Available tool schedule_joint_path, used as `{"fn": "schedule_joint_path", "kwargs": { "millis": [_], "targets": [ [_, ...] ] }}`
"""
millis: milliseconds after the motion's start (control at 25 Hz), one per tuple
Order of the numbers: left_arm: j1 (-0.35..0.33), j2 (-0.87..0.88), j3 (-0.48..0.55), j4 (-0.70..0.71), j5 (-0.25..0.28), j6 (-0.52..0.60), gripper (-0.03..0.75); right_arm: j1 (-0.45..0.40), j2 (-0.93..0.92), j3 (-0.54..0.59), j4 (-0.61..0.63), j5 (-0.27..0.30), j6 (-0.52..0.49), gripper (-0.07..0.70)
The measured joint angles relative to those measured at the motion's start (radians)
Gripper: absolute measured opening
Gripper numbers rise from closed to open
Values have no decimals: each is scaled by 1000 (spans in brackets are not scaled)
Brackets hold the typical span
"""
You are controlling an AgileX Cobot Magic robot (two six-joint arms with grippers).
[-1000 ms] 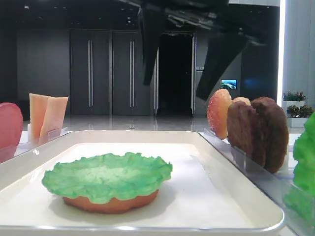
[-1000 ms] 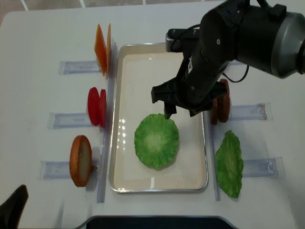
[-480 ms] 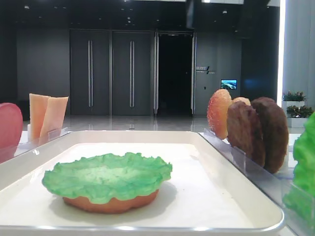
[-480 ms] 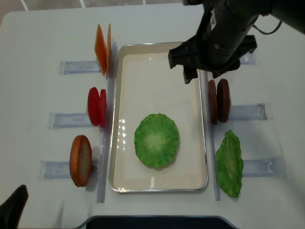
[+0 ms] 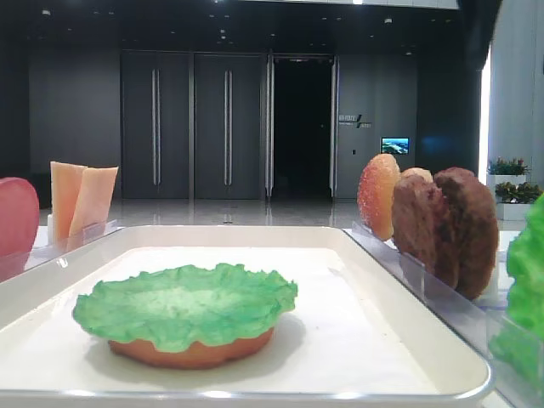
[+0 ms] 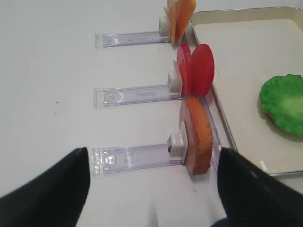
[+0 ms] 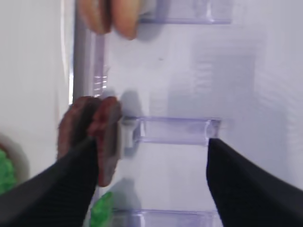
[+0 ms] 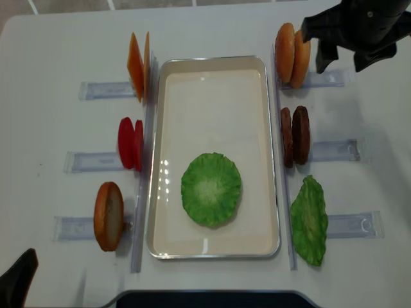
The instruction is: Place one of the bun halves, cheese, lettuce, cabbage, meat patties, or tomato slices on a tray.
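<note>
White bench (image 8: 51,45) carries the tray (image 8: 212,63), where a lettuce leaf (image 8: 210,188) covers a bun half (image 5: 191,351). Right claw (image 7: 147,156) hangs spread and empty to the right of the meat patties (image 8: 295,135). Left claw (image 6: 151,175) also spread. No legible writing.

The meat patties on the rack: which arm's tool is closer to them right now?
Right. The right tool hangs open high up and to the right of the meat patties, which stand beside the tray. The left tool is across the tray, by the bun half.
</note>
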Motion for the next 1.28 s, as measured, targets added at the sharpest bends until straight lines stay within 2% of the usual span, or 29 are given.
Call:
{"fn": "schedule_joint_path", "kwargs": {
  "millis": [240, 440, 600, 720, 1040, 1280],
  "targets": [
    [0, 0, 0, 0, 0, 0, 643, -194, 0, 11, -6, 1, -97, 490],
    [0, 0, 0, 0, 0, -1, 643, -281, -1, 13, -8, 3, -152, 484],
    [0, 0, 0, 0, 0, -1, 643, -290, -10, 22, -7, 1, -183, 483],
    [0, 0, 0, 0, 0, -1, 643, -288, -57, 73, 12, 1, -202, 482],
    [0, 0, 0, 0, 0, -1, 643, -288, -272, 328, 17, 4, -216, 482],
    [0, 0, 0, 0, 0, -1, 643, -288, -452, 511, 20, 3, -178, 482]
  ]
}}
